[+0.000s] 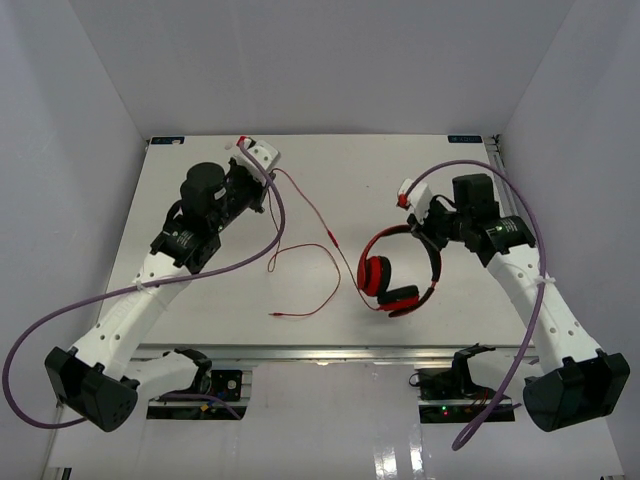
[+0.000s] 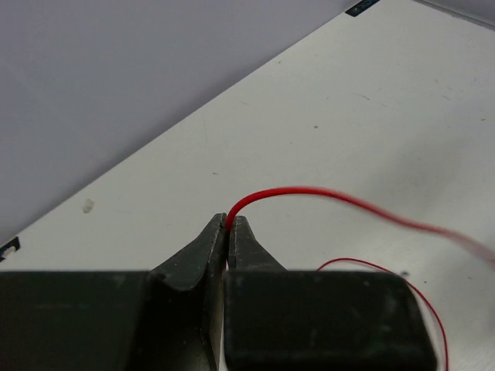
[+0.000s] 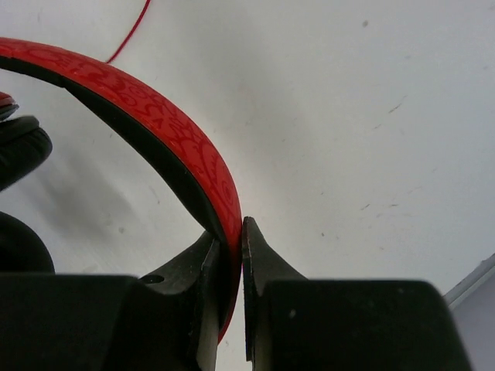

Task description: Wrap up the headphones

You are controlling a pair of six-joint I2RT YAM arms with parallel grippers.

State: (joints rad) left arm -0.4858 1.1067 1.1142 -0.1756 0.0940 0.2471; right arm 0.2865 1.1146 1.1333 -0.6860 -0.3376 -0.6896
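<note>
The red headphones [image 1: 398, 272] with black ear pads are held in the air right of the table's middle. My right gripper [image 1: 428, 228] is shut on their headband [image 3: 189, 151], at its far right part, in the right wrist view [image 3: 233, 232]. The thin red cable [image 1: 318, 225] runs from the headphones up to the far left and loops loosely on the table, its free end near the front [image 1: 274, 315]. My left gripper [image 1: 262, 185] is shut on the cable [image 2: 309, 193] near the table's far edge, pinching it at the fingertips in the left wrist view [image 2: 229, 222].
Thick purple robot cables [image 1: 262, 240] hang along both arms. The white table [image 1: 200, 310] ends at a back wall and side walls. A metal rail [image 1: 320, 352] runs along the near edge.
</note>
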